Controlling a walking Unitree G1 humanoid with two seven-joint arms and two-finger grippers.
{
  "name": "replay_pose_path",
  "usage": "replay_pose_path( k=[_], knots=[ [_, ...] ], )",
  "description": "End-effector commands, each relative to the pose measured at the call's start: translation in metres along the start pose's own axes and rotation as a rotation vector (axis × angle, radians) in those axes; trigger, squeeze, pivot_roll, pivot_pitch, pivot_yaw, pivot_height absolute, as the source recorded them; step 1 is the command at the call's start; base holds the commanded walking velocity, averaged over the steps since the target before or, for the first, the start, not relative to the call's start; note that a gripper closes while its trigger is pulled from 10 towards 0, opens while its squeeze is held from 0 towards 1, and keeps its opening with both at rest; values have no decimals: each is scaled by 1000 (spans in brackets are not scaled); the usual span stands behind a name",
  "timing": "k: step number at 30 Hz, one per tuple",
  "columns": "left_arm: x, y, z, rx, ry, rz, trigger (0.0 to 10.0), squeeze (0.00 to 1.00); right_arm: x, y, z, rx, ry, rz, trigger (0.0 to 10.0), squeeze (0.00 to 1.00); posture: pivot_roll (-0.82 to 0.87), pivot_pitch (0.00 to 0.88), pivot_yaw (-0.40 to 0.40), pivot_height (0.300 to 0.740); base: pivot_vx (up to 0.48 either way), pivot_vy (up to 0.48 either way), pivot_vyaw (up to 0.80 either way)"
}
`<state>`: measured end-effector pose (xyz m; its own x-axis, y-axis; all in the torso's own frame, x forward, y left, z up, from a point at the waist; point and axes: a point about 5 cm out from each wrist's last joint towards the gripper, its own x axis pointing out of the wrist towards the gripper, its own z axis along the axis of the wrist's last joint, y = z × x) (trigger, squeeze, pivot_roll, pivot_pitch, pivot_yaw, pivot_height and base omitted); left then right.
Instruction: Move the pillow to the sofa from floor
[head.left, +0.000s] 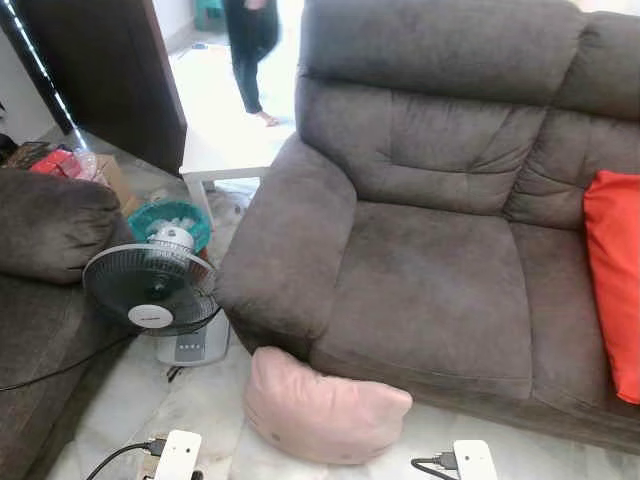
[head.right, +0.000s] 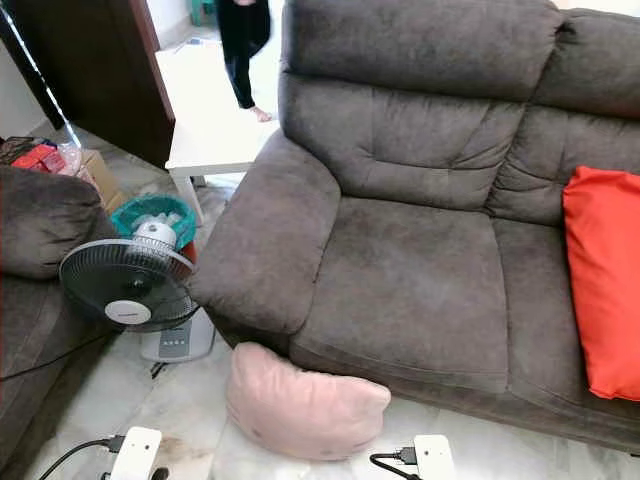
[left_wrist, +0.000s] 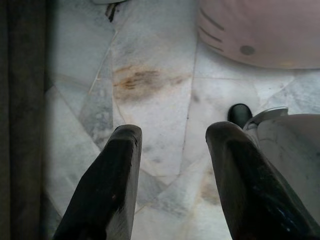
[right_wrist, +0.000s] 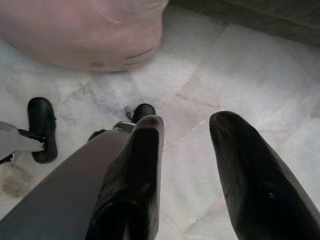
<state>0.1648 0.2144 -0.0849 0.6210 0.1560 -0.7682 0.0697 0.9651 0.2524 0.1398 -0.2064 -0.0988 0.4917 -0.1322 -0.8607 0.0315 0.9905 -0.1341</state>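
The pink pillow (head.left: 322, 408) lies on the marble floor (left_wrist: 150, 115) against the sofa (head.left: 440, 290) front, long axis across, ahead of and between both jaws; left gripper (left_wrist: 172, 145) and right gripper (right_wrist: 187, 135) gape empty, about equally near.

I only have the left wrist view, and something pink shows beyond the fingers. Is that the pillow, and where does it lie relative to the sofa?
Observer: Yes. The pink pillow lies on the floor against the front of the brown sofa, below its armrest.
Operator: Is the seat free for it?
Observer: The seat above it is bare; a red cushion leans further along toward the robot's right.
Operator: And the right gripper?
Observer: The right gripper is open, above the floor near the pillow.
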Motion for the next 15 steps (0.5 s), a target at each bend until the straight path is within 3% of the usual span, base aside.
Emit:
replay_pose_path(
  k=[1,15],
  knots=[
    [-1,1,-6,-11,23,11,10000,0,-1,0,-6,12,18,-2,10000,0,147,87,-11,740,0,274,0],
    [-1,2,-6,-11,23,13,10000,0,-1,0,-6,13,19,-1,10000,0,148,86,-11,740,0,275,0]
  ],
)
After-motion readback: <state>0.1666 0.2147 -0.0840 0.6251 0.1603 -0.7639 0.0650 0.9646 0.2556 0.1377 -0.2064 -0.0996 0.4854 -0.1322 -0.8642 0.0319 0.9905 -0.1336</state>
